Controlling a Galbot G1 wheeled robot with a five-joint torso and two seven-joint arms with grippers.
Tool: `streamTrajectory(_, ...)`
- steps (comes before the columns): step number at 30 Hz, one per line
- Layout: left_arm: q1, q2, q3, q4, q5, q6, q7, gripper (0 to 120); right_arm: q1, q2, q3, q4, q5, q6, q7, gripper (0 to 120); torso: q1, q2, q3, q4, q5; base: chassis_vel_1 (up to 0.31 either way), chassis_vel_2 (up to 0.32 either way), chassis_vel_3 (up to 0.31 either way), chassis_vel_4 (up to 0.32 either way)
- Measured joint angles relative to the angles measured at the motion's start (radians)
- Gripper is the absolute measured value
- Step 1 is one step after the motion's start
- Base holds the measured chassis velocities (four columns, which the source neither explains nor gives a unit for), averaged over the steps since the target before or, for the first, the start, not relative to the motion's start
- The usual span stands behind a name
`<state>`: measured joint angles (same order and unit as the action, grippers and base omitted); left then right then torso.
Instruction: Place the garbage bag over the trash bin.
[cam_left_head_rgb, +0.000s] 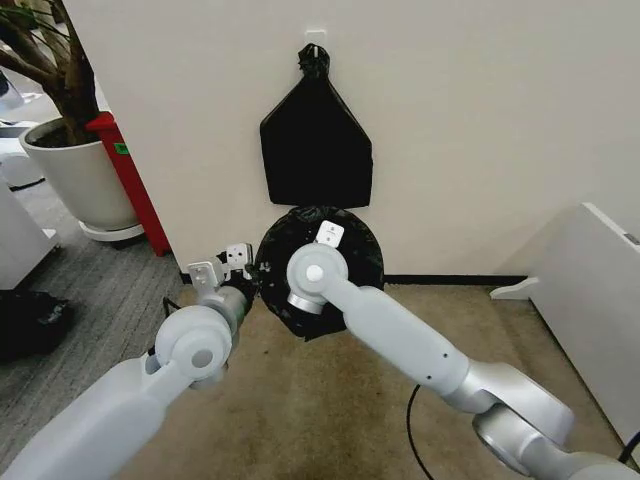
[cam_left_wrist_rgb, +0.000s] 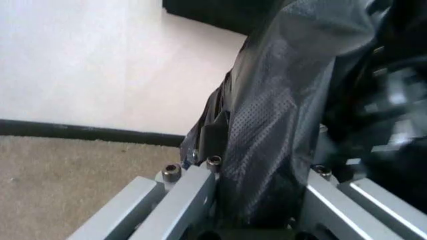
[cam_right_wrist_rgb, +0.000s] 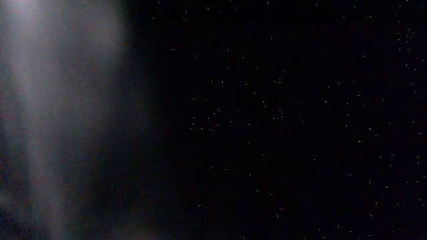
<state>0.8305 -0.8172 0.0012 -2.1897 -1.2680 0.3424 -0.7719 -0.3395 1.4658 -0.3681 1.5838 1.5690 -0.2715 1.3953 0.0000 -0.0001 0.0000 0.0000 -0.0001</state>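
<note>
While the thin, glossy, crinkled black plastic garbage bag (cam_left_head_rgb: 362, 255) hangs in a round dark mass above the beige carpet (cam_left_head_rgb: 330, 400) against the white wall (cam_left_head_rgb: 460, 120), the left gripper (cam_left_wrist_rgb: 257, 220) pinches a fold of its dimpled film. The right gripper (cam_left_head_rgb: 318, 275) is over the bag's middle; whether it is spread or pressed together I cannot tell.
</note>
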Motion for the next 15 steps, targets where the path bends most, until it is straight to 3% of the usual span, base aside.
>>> streamTrajectory(6,0.015,0.007,-0.017,-0.026,0.0,-0.006,0.009,0,-0.012,0.013,0.008,-0.029,-0.016,-0.001,-0.016,0,0.0,0.0,0.0,-0.0001,0.0,0.0,0.0,0.0,0.0)
streamTrajectory(15,0.045,0.006,-0.041,-0.02,0.006,-0.006,0.013,0,0.0,-0.019,-0.021,0.099,0.044,0.033,0.024,0,0.0,0.0,0.0,-0.0001,0.0001,0.0,0.0,0.0,0.0)
